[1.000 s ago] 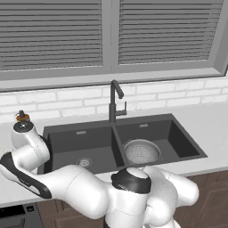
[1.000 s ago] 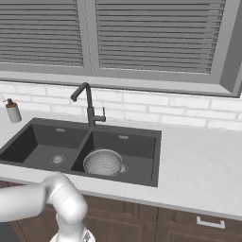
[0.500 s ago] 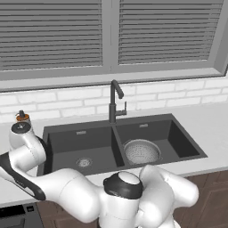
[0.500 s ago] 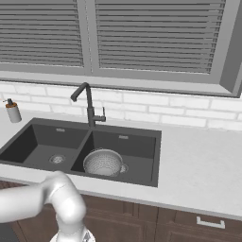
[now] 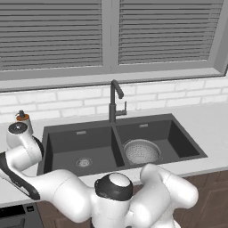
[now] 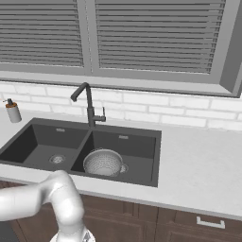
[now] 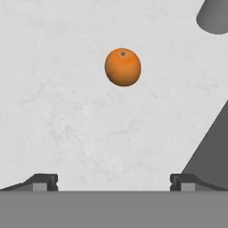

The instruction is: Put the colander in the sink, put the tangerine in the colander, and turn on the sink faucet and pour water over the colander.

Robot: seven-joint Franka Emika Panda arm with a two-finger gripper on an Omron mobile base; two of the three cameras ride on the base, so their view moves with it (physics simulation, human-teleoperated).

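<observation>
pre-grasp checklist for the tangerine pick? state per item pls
1. Colander already in the sink: ok, it sits in the right basin.
2. Tangerine found: ok, it lies on the pale counter, ahead of the tool in the hand view.
3. Tool open: ok, tips spread wide with nothing between them.
4. Tool centred on the tangerine: ok, roughly; the fruit sits a little to one side of the midline.
5. Tool around the tangerine: not ok, it is clear of the tips.
6. Faucet off: ok, no stream visible.
</observation>
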